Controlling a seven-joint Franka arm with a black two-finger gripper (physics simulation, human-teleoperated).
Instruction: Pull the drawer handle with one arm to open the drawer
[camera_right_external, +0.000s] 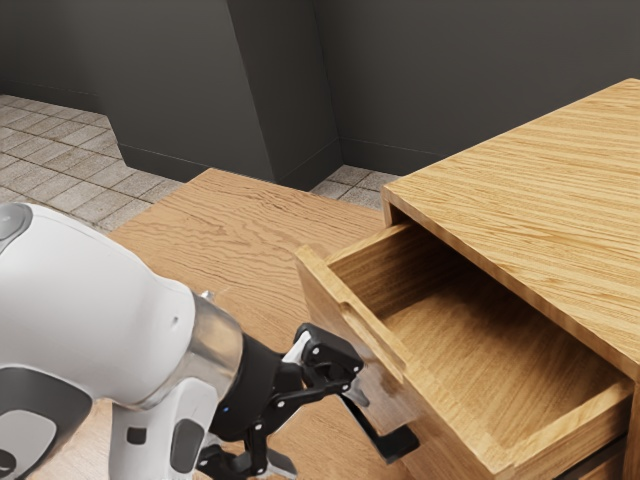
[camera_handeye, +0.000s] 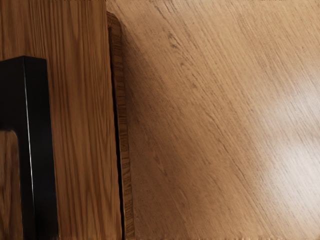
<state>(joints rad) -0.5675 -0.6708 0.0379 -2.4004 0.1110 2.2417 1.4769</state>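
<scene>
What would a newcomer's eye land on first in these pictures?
The wooden drawer, pulled well out of its cabinet at the exterior view's right. Next, the big white arm at that view's lower left, its black gripper close by the drawer's front. In the wrist view, the black handle stands out against the pale wood.

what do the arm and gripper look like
The arm has smooth, rounded white shells with dark grey insets, turning to silvery metal at the wrist. The gripper is black, angular and jointed, with pale highlights along its edges.
</scene>
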